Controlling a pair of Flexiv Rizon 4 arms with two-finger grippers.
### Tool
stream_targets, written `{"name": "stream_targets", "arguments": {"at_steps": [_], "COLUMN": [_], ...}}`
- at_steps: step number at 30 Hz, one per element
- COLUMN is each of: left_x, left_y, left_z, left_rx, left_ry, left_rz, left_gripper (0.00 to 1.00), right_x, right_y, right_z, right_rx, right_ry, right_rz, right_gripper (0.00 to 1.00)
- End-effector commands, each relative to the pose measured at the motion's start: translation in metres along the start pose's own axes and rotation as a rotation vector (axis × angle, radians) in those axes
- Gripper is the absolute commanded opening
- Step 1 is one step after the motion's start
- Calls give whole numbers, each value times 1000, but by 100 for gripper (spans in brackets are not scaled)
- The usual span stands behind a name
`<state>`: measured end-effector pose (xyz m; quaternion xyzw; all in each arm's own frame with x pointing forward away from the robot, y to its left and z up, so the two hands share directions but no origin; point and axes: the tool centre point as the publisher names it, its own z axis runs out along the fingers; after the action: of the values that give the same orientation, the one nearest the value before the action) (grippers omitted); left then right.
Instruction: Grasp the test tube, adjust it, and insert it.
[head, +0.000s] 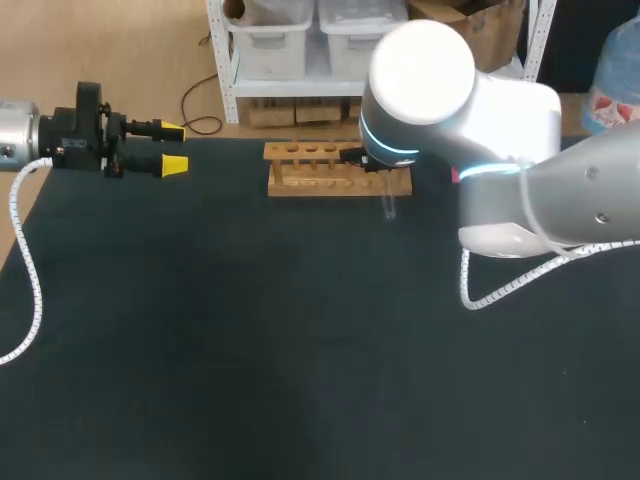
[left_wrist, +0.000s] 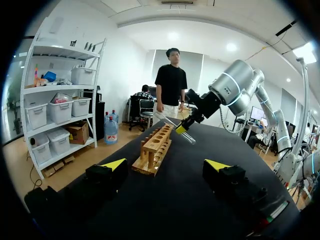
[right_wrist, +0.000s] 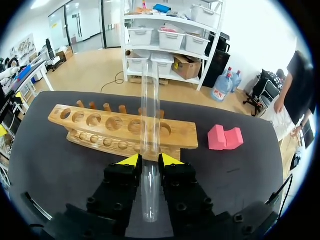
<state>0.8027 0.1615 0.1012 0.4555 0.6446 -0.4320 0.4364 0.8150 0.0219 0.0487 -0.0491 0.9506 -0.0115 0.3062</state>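
Close above the wooden rack, my right claw is clamped on the test tube, its long axis running out past my fingertips, slanted across the rack's top; my left claw, fingers apart, sits well away.

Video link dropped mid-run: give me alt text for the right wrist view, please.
The right gripper is shut on a clear tube that sticks out ahead between its yellow tips. Ahead lies the wooden rack, holes up, on the dark table, with a pink block beside its end.
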Motion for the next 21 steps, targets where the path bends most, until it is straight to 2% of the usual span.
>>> {"name": "stream_targets", "arguments": {"at_steps": [1,21], "left_x": [1,1], "left_y": [0,0], "left_z": [0,0], "left_rx": [0,0], "left_ry": [-3,-3], "left_rz": [3,3], "left_gripper": [100,100], "right_x": [0,11], "right_y": [1,12], "right_z": [5,9], "right_rx": [-4,-39], "right_ry": [13,59], "right_rz": [-1,-8], "right_gripper": [0,0]}}
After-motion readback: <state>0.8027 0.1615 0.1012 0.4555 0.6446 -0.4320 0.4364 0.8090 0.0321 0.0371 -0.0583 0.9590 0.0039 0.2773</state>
